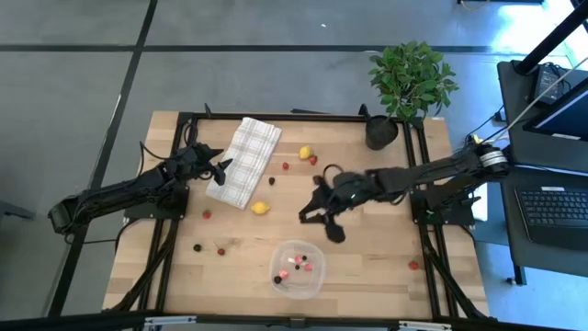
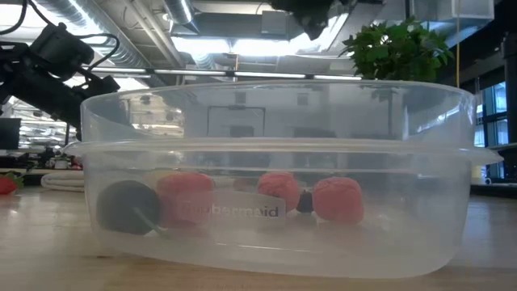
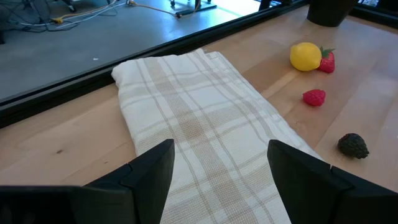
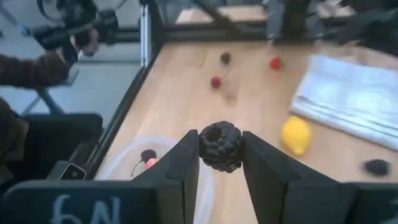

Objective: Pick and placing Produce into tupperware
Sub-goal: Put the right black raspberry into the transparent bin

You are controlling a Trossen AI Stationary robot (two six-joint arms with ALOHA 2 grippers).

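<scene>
Here, starting at the left, the left gripper (image 1: pixel 223 167) waits with its jaws wide and nothing between them, hovering over the near edge of the checked cloth (image 1: pixel 244 158); just ahead of it on the wood lie a lemon (image 3: pixel 305 56) touching a strawberry (image 3: pixel 327 61), a raspberry (image 3: pixel 314 98) and a dark berry (image 3: pixel 353 145).

Toward the middle, a second lemon (image 1: pixel 261 208) sits just beyond the cloth's corner, to the far side of the right gripper from its own arm. A few small berries (image 1: pixel 208 214) lie scattered well apart on the table's left half.

The right gripper (image 4: pixel 221 160) is narrowed onto a blackberry (image 4: pixel 220 146), pinched squarely between both fingers, and hangs above the table. The tupperware (image 1: pixel 298 268) lies just ahead of and below it, already holding several red and dark pieces; in the wrist view its rim (image 4: pixel 134 153) shows under the fingers, slightly to one side.

To do this step well, I judge the gripper should travel on until the berry is over the container's middle, not its rim, then lower before spreading, since a round berry dropped from height may bounce or roll out.

Far right, a lone red piece (image 1: pixel 413 265) rests by the table edge, behind the gripper.
</scene>
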